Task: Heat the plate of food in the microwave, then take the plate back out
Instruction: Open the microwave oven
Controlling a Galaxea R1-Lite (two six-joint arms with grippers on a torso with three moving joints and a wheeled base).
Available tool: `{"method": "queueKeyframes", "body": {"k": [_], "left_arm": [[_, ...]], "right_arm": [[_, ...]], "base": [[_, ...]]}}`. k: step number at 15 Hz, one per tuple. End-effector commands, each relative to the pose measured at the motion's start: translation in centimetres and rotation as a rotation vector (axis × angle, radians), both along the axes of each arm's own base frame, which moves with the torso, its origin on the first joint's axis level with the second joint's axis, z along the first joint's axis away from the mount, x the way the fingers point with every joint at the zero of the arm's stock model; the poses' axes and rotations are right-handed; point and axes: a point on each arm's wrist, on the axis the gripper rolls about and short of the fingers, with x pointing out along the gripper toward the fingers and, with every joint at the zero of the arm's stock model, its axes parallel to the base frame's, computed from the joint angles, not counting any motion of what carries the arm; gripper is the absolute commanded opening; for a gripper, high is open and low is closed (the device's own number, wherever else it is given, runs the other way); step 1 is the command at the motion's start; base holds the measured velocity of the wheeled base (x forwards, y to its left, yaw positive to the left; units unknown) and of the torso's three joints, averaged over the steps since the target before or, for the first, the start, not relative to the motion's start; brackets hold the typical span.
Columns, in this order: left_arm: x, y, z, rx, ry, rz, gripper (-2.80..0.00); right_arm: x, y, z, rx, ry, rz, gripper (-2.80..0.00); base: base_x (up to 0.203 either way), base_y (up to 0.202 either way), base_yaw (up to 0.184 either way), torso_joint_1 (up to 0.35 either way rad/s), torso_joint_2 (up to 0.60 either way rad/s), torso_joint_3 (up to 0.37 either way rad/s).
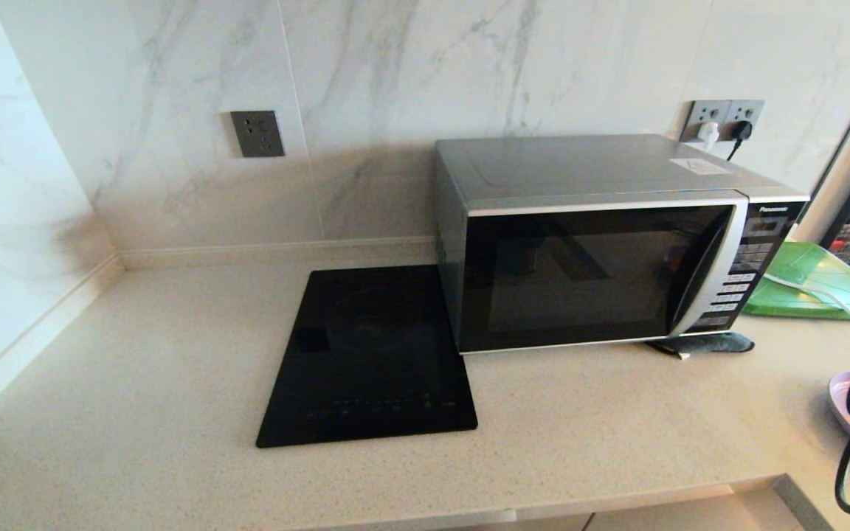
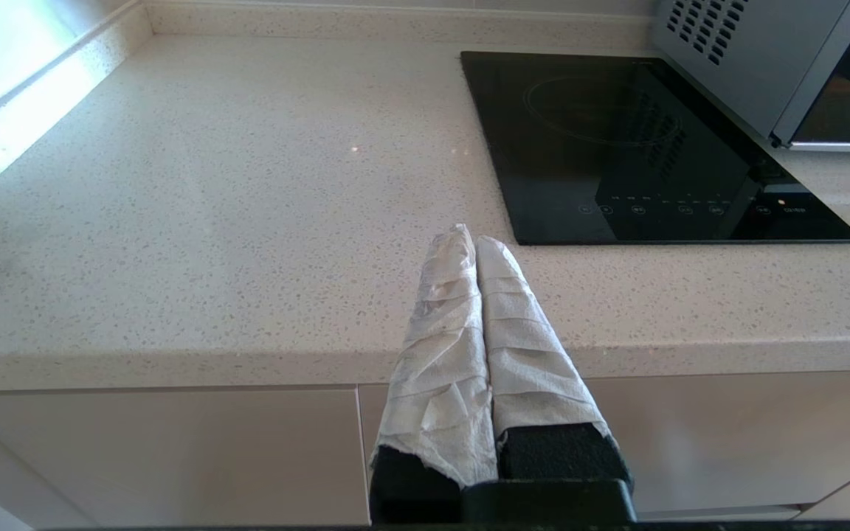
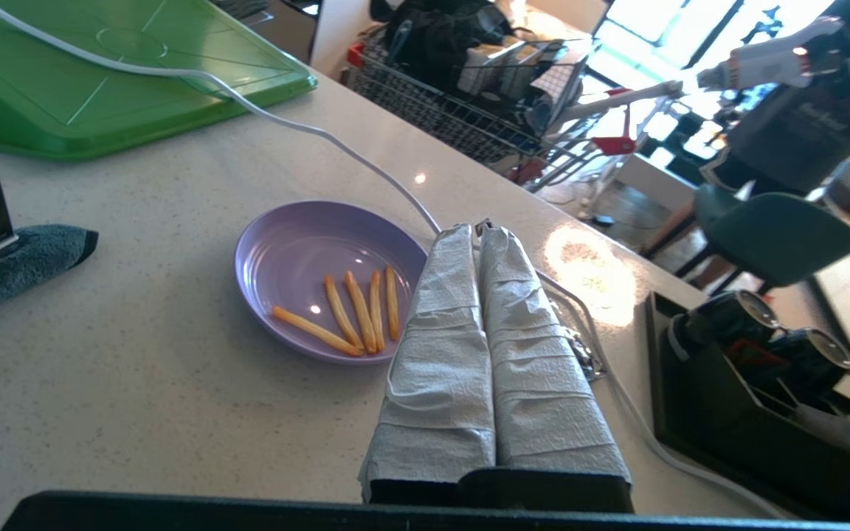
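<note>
The silver-grey microwave (image 1: 602, 243) stands on the counter with its dark glass door closed; its vented side (image 2: 735, 59) shows in the left wrist view. The pale lilac plate of food (image 3: 307, 258) holds several golden fry sticks (image 3: 362, 310) and rests on the counter to the microwave's right; only its rim (image 1: 842, 402) peeks in at the head view's right edge. My right gripper (image 3: 475, 230) is shut and empty, close beside the plate. My left gripper (image 2: 469, 237) is shut and empty, held before the counter's front edge, left of the cooktop.
A flat black glass cooktop (image 1: 370, 354) lies left of the microwave. A green tray (image 3: 115, 74) sits behind the plate, with a white cable (image 3: 307, 133) running across the counter. A dark cloth (image 1: 705, 343) lies under the microwave's front right corner. A cluttered cart (image 3: 484, 81) stands beyond the counter.
</note>
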Motion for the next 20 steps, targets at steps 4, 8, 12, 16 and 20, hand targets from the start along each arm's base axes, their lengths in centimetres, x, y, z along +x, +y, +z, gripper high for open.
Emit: {"method": "queueKeyframes", "body": {"k": [4,8,12,16,20], "left_arm": [[0.0,0.0,0.0,-0.001,-0.001,0.002,-2.80],[0.0,0.0,0.0,-0.001,-0.001,0.000,-2.80],[0.0,0.0,0.0,-0.001,-0.001,0.000,-2.80],[0.0,0.0,0.0,-0.001,-0.001,0.002,-2.80],[0.0,0.0,0.0,-0.001,-0.001,0.001,-2.80]], "right_arm": [[1.9,1.8,-1.2,-0.014,0.026,0.030,0.00],[4.9,4.1,-1.8,0.017,-0.057,0.070,0.00],[8.0,6.6,-4.1,0.042,-0.114,0.107,0.00],[11.6,8.4,-4.7,0.063,-0.164,0.109,0.00],[15.1,9.3,-5.5,0.059,-0.162,0.090,0.00]], "base": [[0.000,0.000,0.000,0.000,0.00,0.000],[0.000,0.000,0.000,0.000,0.00,0.000],[0.000,0.000,0.000,0.000,0.00,0.000],[0.000,0.000,0.000,0.000,0.00,0.000],[0.000,0.000,0.000,0.000,0.00,0.000]]}}
